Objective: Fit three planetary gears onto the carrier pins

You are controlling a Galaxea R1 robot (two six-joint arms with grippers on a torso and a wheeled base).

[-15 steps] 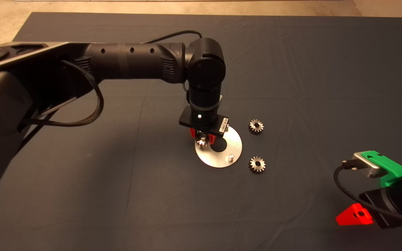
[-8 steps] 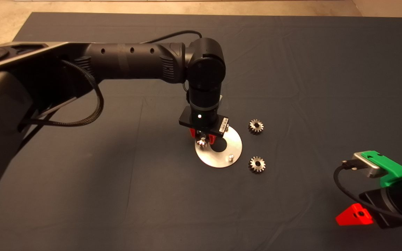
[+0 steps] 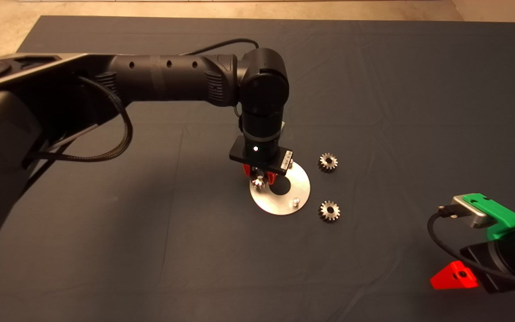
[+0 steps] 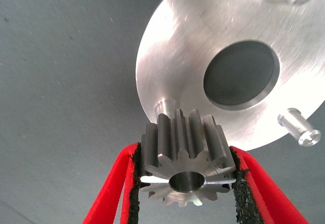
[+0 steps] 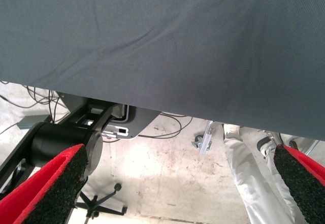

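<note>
Nothing has really moved over the last second as far as we can tell: our left gripper [image 3: 259, 180] hangs in the same spot over the near-left edge of the silver disc [image 3: 300, 180], and both loose gears sit where they were. So we read this as a pause to line things up, with no gear installed yet.

Starting near: our right gripper [image 3: 456, 275] waits at the lower right edge of the mat [image 3: 150, 250], fingers [image 5: 48, 186] wide apart, and its wrist view catches a person's leg [image 5: 246, 170] beyond the table.

Further in, our left gripper's fingers [image 4: 109, 188] are clamped on one planetary gear [image 4: 185, 158], which sits just above a carrier pin [image 4: 165, 105] but slightly off it. Another two pins [image 4: 299, 127] stand bare.

No containers here, only the disc, and it carries nothing. Beyond it to the right, two more planetary gears [image 3: 329, 210] [image 3: 327, 162] lie on the mat, just beside the disc.
</note>
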